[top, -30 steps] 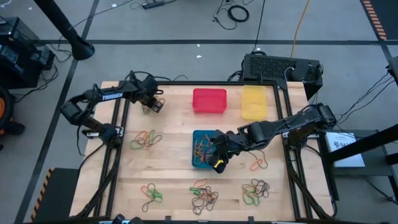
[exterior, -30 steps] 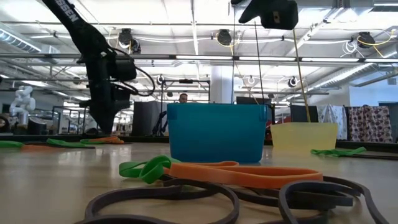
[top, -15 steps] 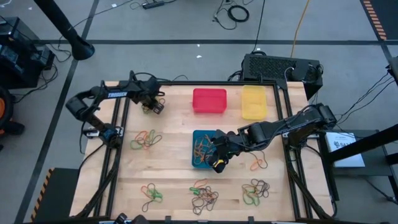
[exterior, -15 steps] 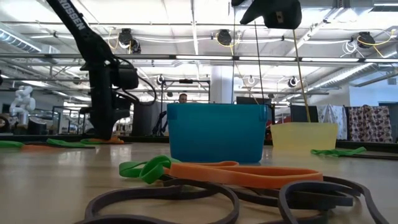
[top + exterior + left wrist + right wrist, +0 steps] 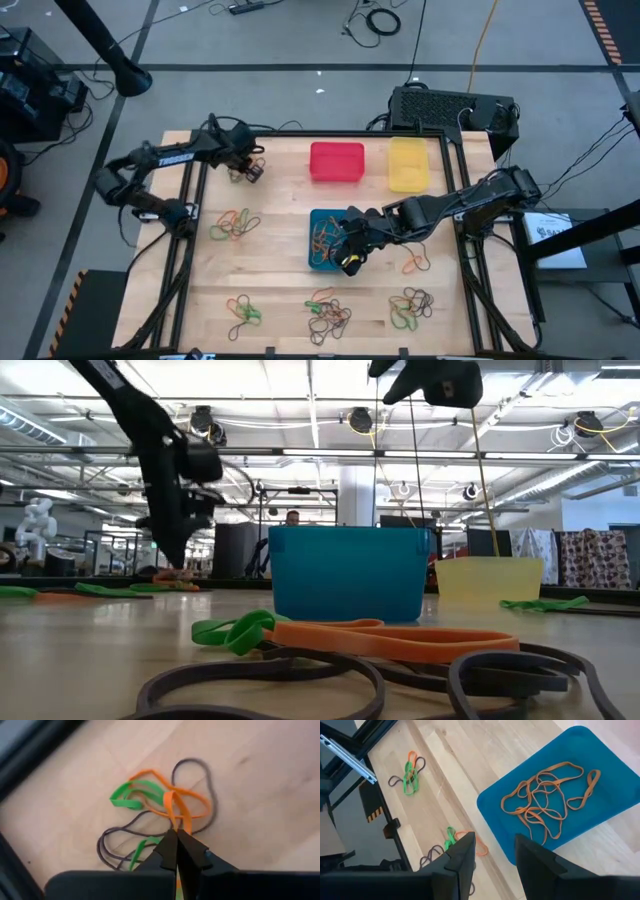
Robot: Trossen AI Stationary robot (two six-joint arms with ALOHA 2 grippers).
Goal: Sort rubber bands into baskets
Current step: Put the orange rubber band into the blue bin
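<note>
Progress is partial. The blue basket (image 5: 330, 240) holds several orange bands (image 5: 545, 802); I see none in the red basket (image 5: 337, 162) or yellow basket (image 5: 408, 164). Mixed piles (image 5: 330, 312) remain scattered across the desk (image 5: 280, 270). My left tool (image 5: 177, 842) has its fingers pinched on an orange band (image 5: 172, 807) at the far-left pile. My right tool (image 5: 492, 852), fingers apart and empty, hangs over the blue basket's near edge.

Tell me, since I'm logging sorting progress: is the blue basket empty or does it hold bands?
Not empty. The blue basket holds a tangle of orange rubber bands; no other colour shows inside.
</note>
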